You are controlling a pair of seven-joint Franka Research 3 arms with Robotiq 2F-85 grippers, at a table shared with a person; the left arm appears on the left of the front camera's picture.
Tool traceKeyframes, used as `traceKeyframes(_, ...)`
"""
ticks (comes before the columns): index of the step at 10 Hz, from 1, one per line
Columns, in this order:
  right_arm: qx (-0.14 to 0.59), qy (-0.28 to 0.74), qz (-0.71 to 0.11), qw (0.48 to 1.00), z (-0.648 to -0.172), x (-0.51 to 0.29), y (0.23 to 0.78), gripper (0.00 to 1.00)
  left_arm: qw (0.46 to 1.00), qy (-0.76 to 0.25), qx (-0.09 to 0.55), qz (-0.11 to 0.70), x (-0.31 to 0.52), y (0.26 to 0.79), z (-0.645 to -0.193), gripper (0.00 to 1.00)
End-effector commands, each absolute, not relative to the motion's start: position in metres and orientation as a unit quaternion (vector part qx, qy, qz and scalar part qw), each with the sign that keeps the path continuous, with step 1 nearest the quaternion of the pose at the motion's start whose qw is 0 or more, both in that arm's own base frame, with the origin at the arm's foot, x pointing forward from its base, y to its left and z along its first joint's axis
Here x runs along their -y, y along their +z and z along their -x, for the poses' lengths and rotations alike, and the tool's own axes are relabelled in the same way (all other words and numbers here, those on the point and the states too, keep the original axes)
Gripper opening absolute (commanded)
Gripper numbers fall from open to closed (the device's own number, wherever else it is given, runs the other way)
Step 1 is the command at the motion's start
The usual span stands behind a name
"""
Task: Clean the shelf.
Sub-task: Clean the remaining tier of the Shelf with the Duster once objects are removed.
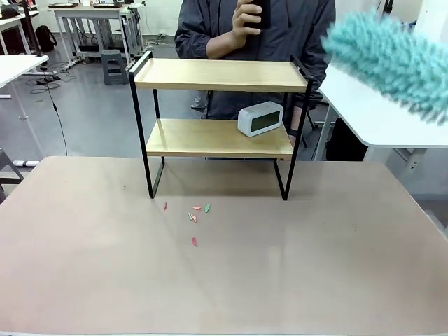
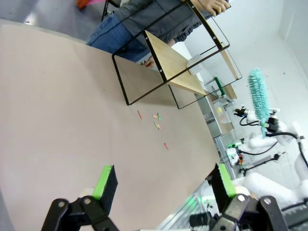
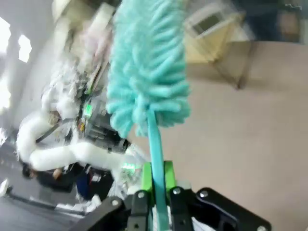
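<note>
Inspected: the left gripper [image 2: 163, 182] has its jaws fully apart, green pads [image 2: 103, 180] facing each other, nothing between them and nothing touched; the wrist is rolled and held low and tilted. The right gripper [image 3: 157, 175] has its jaws closed on the thin handle of a duster [image 3: 147, 62], one pad pressed to each side. From the left wrist, the right arm [image 2: 269, 143] shows raised at the robot's right, white links bent, with the duster head beyond the fingers.
</note>
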State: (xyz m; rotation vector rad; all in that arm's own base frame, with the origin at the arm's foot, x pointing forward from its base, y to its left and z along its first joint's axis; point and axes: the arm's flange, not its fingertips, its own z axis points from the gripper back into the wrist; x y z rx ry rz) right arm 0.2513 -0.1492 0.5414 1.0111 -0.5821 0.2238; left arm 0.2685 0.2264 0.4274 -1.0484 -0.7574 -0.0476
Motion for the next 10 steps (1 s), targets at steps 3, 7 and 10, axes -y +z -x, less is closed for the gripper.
traceKeyframes(3, 0.125, -0.001, -0.415, 0.901, -0.309, 0.101, 0.486, 0.12, 0.790, -0.027, 0.365, 0.491, -0.224, 0.428, -0.270, 1.00)
traceKeyframes(7, 0.228, -0.006, -0.430, 0.874, -0.270, 0.140, 0.488, 0.12, 0.790, -0.027, 0.365, 0.491, -0.224, 0.428, -0.270, 1.00)
traceKeyframes(10, 0.228, -0.006, -0.430, 0.874, -0.270, 0.140, 0.488, 0.12, 0.790, -0.027, 0.365, 0.491, -0.224, 0.428, -0.270, 1.00)
